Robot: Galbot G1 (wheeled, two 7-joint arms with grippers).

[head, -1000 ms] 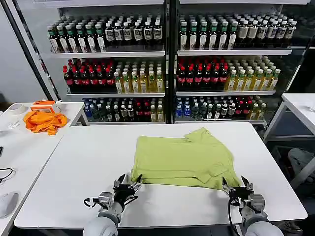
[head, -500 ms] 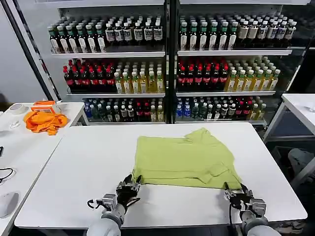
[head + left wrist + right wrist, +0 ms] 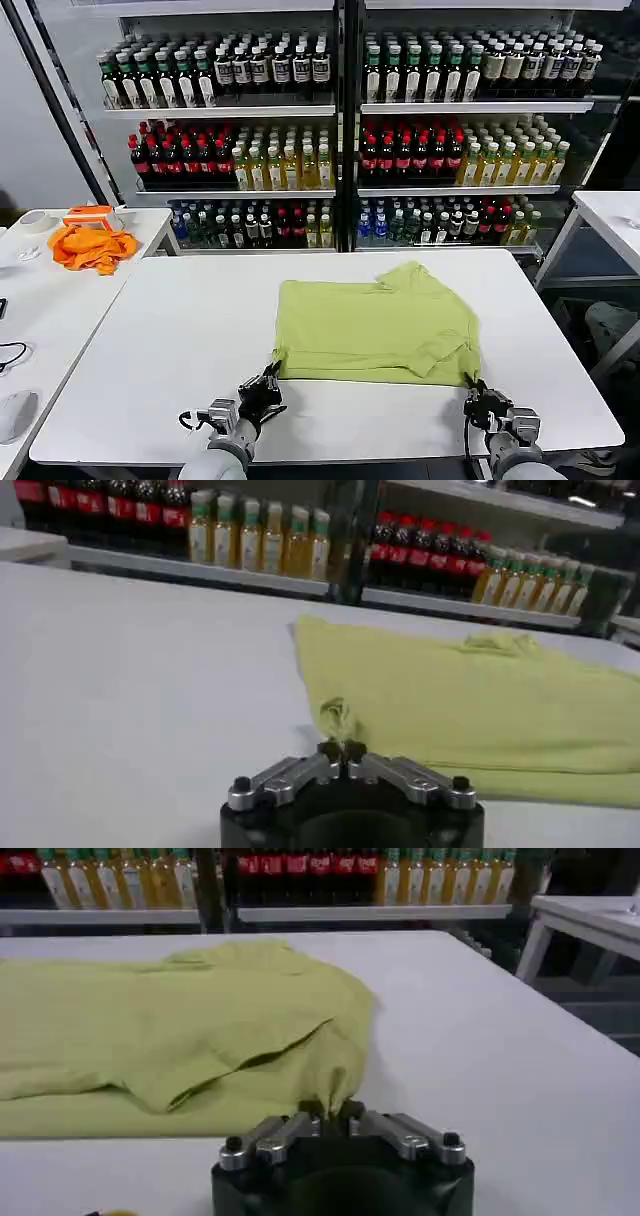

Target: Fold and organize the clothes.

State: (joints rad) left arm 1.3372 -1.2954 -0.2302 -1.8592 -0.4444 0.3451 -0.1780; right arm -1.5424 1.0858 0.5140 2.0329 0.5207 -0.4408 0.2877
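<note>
Lime-green T-shirt (image 3: pixel 375 325) was spread on the white table (image 3: pixel 160 330); its near corners were pinched in the closed jaws of the left gripper (image 3: pixel 268 384) and the right gripper (image 3: pixel 478 398)

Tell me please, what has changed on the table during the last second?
Both grippers closed on the near corners of the T-shirt: the left gripper on one, the right gripper on the other. They drew back toward the robot, pulling the near hem slightly. The orange cloth and the bottles stayed as they were.
</note>
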